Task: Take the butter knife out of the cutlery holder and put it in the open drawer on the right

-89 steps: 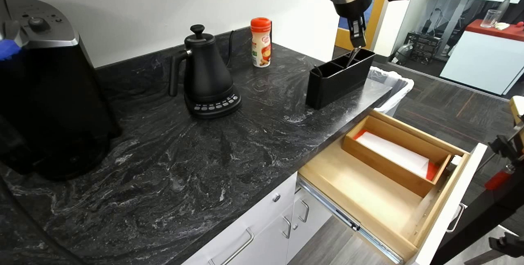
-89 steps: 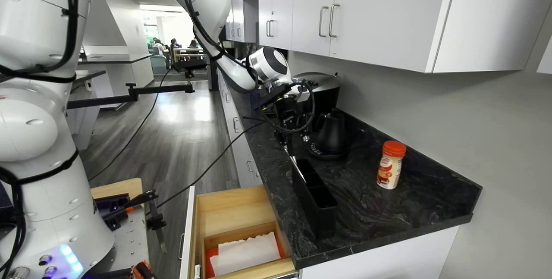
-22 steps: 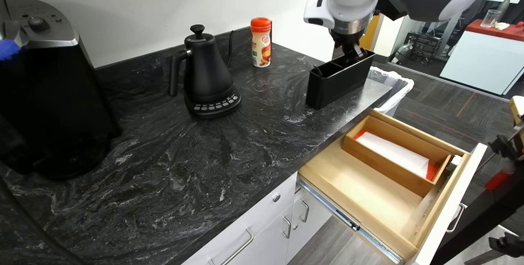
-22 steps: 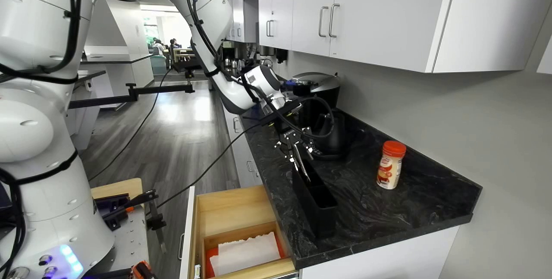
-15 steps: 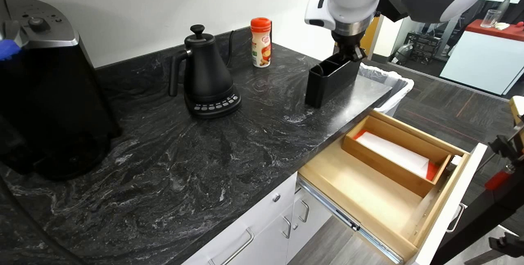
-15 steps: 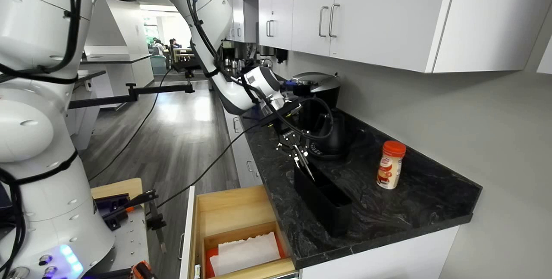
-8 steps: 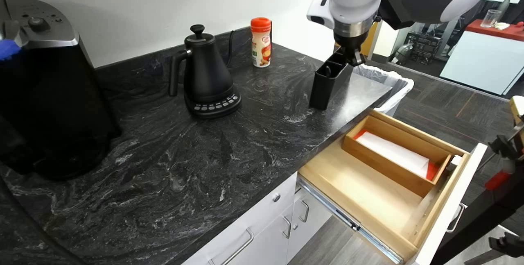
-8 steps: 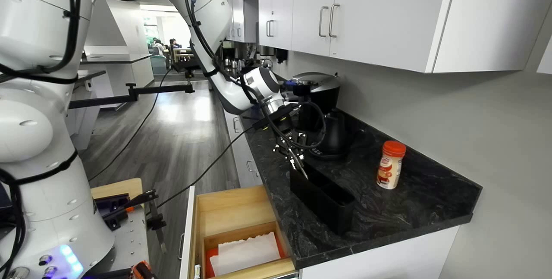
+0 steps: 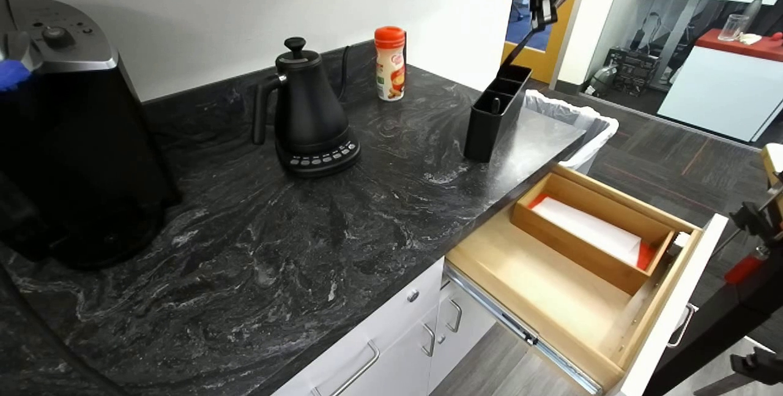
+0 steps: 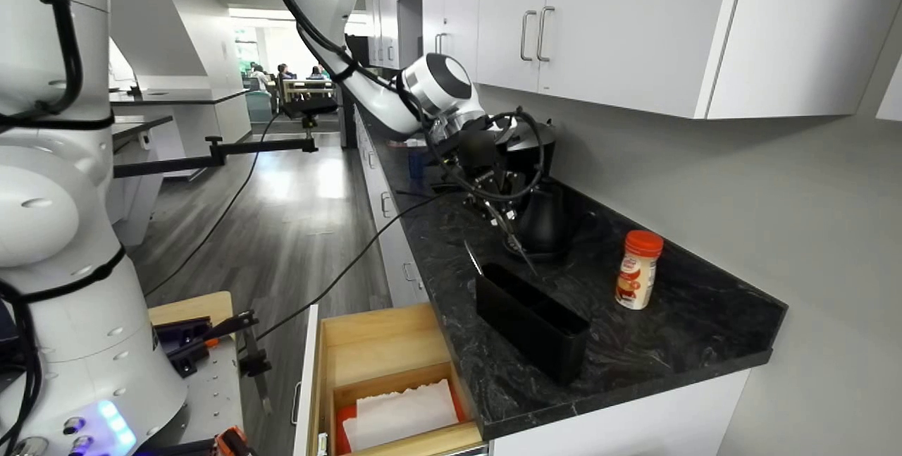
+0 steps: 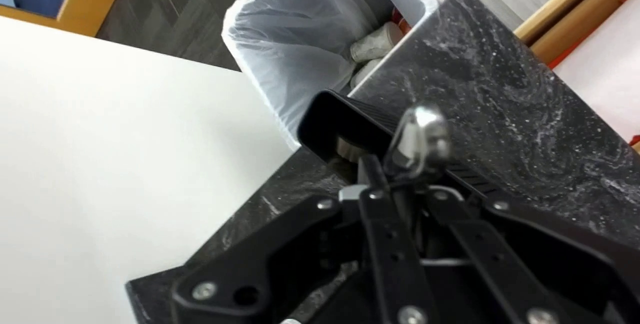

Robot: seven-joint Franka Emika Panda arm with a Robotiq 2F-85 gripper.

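The butter knife (image 9: 519,52) slants through my gripper (image 9: 544,20), which is shut on it. Its shiny end (image 11: 424,131) rises blurred above the fingers in the wrist view. In an exterior view the thin lower part (image 10: 522,253) hangs down behind the cutlery holder (image 10: 530,325), its tip visible above the counter. That black holder (image 9: 482,134) stands upright near the counter's end, my gripper above its far end. A pale utensil (image 10: 473,257) sticks out of it. The open drawer (image 9: 550,264) lies below counter level, with a wooden divider tray inside.
A black kettle (image 9: 312,114) and a creamer bottle (image 9: 389,68) stand by the wall, with a coffee maker (image 9: 79,139) further along. A lined trash bin (image 11: 300,28) sits past the counter's edge. White paper (image 10: 405,414) lies in the drawer's tray.
My gripper has risen from the holder with the knife, which slants clear of its opening in an exterior view. The holder has turned on the counter over the last second.
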